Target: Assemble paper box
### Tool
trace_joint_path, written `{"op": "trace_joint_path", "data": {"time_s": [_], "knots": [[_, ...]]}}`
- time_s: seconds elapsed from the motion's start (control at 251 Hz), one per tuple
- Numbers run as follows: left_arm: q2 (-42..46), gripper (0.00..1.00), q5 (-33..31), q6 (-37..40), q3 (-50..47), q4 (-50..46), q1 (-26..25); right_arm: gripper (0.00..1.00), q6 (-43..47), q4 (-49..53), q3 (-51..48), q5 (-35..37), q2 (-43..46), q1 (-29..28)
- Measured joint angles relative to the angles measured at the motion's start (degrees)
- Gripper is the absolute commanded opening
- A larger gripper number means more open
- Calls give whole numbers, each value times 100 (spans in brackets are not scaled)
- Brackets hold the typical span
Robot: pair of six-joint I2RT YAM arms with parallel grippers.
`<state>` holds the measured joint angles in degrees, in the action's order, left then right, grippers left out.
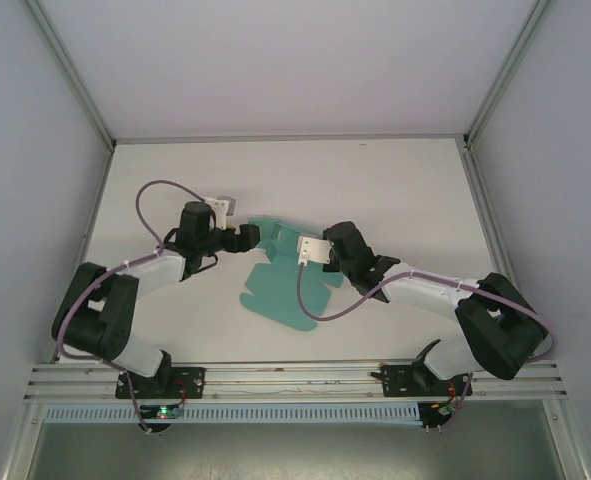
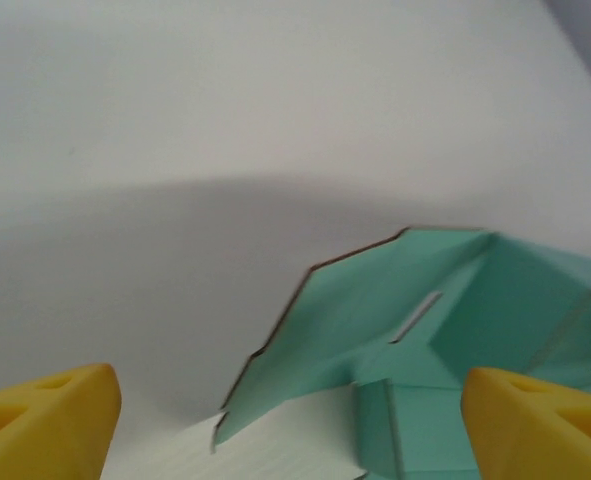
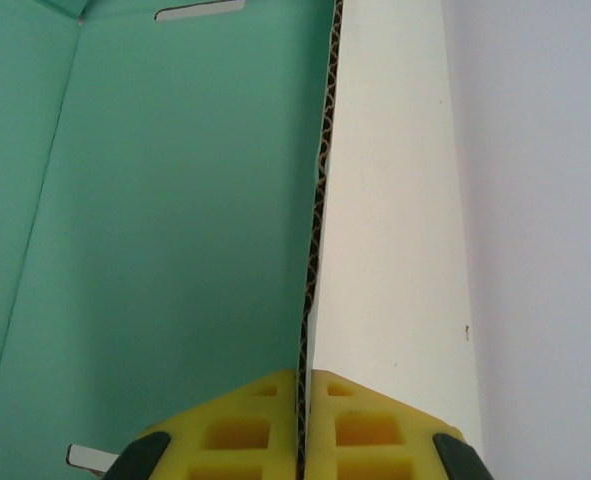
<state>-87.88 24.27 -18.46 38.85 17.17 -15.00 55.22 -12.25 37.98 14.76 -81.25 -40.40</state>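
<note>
Beneath right tool (image 3: 298,412), paper box (image 1: 275,295) partly hidden

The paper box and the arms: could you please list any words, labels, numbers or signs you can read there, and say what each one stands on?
No text can be read in these pictures.
paper box: plain teal card with no print on the faces that show, also close up in the right wrist view.
table: white, no lettering.
circuit board at the left arm's base: any print is too small to read.
</note>
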Motion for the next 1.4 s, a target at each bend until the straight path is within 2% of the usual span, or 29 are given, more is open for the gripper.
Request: {"op": "trace_joint_path", "data": {"time_s": [0.291,0.375,0.443,0.523,0.563,0.65,0.694,0.842,0.994,1.133,1.269,1.353,1.397], "knots": [[-728,66,195,555,483,-136,0,0,0,-31,-101,-50,157,0],[-979,56,330,688,743,-96,-15,0,2,-33,-98,-68,162,0],[-1093,40,428,774,835,-57,-44,0,0,-20,-101,-68,162,0],[-1130,7,417,887,852,-31,-94,0,0,13,-101,-2,162,2],[-1128,0,382,933,866,-31,-122,0,-2,15,-98,66,160,4],[-1069,0,-24,1069,935,-55,-437,0,-26,13,-98,254,160,0],[-1036,0,-466,1102,951,-79,-660,0,-59,28,-98,361,160,-11],[-988,0,-2514,831,1279,-699,-1556,0,-306,114,-98,850,136,-264],[-1082,0,-3799,232,1537,-1252,-2020,0,-564,35,-101,1283,-2,-566],[-1113,0,-4159,11,1604,-1416,-2190,0,-713,-129,-103,1484,-136,-616],[-977,0,-3989,13,1425,-1309,-2201,0,-734,-210,-103,1580,-173,-621],[-748,7,-3823,46,1239,-1287,-2201,0,-730,-254,-103,1587,-173,-581],[-638,7,-3740,59,1163,-1290,-2201,0,-728,-260,-103,1589,-173,-581]]}}
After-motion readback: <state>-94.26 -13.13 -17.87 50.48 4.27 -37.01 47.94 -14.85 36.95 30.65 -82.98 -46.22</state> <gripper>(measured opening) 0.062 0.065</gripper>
